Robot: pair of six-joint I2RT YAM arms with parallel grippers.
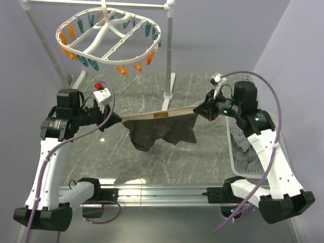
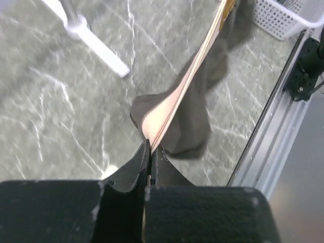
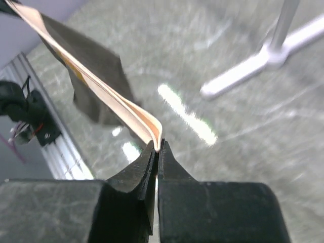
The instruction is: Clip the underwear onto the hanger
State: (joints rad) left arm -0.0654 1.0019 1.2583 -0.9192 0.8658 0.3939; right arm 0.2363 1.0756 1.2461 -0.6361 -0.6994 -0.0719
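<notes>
The underwear [image 1: 162, 132], dark olive-brown with a tan waistband, hangs stretched in the air between my two grippers above the marble table. My left gripper [image 1: 117, 120] is shut on the waistband's left end, seen close in the left wrist view [image 2: 150, 147]. My right gripper [image 1: 198, 109] is shut on the right end, seen in the right wrist view [image 3: 158, 147]. The waistband [image 3: 96, 86] runs taut between them. The hanger [image 1: 109, 38], a white oval ring with orange and teal clothespins, hangs from the rail at the back left, above and behind the underwear.
A white pole stand [image 1: 168, 76] rises behind the underwear, its foot on the table [image 1: 101, 162]. A white basket [image 1: 234, 152] with grey striped cloth stands at the right edge. A metal rail [image 1: 162, 192] runs along the near edge.
</notes>
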